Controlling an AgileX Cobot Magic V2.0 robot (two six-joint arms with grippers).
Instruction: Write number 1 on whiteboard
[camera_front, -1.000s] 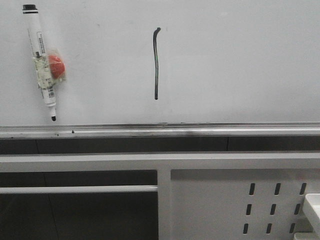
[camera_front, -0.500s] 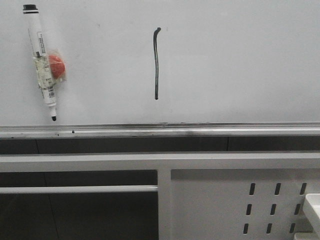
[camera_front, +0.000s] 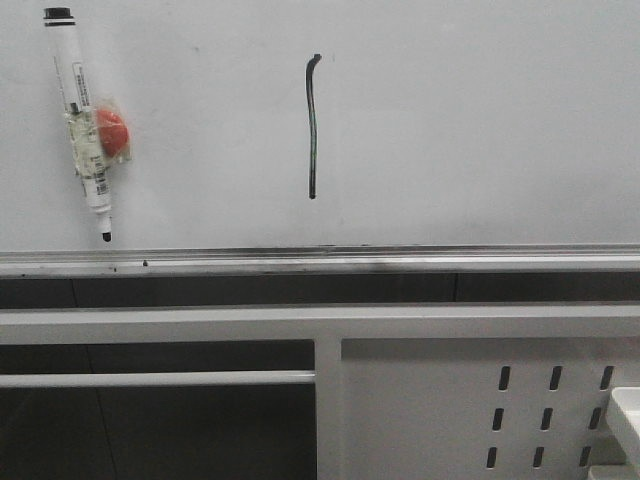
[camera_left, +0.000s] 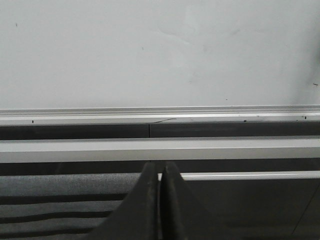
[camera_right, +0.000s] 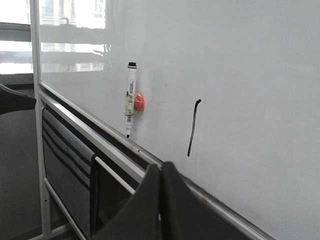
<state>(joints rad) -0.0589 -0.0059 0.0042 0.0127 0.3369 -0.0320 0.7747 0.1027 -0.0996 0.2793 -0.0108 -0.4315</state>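
Whiteboard (camera_front: 480, 130) fills the upper half of the front view, silver rail (camera_front: 320, 262) along its lower edge. Number 1 (camera_front: 313, 127) sits near the board's middle: thin dark upright stroke, small hook at top, foot ending well above the rail. Nothing crosses or covers it.

Marker pen (camera_front: 82, 125) hangs on the board far to the left of the stroke, black cap up, tip down and slightly tilted, an orange-red holder (camera_front: 114, 133) just beside its barrel, touching. Below the rail: dark gap, pale frame bar (camera_front: 320, 322), and a perforated white panel (camera_front: 520, 410) at lower right.

Neither of my arms shows in the front view. Left pincer (camera_left: 160, 200) points at the rail and bare board, fingers pressed together, nothing between them. Right pincer (camera_right: 160, 200) is likewise pressed together and carrying nothing, angled obliquely along the board.

Right wrist view catches the stroke (camera_right: 193, 128), the pen (camera_right: 130, 97) and window glare at the board's far corner. Left wrist view shows only blank board (camera_left: 160, 50) with faint smudges, the rail (camera_left: 160, 116), and a grey striped surface below; no stroke, no pen there.
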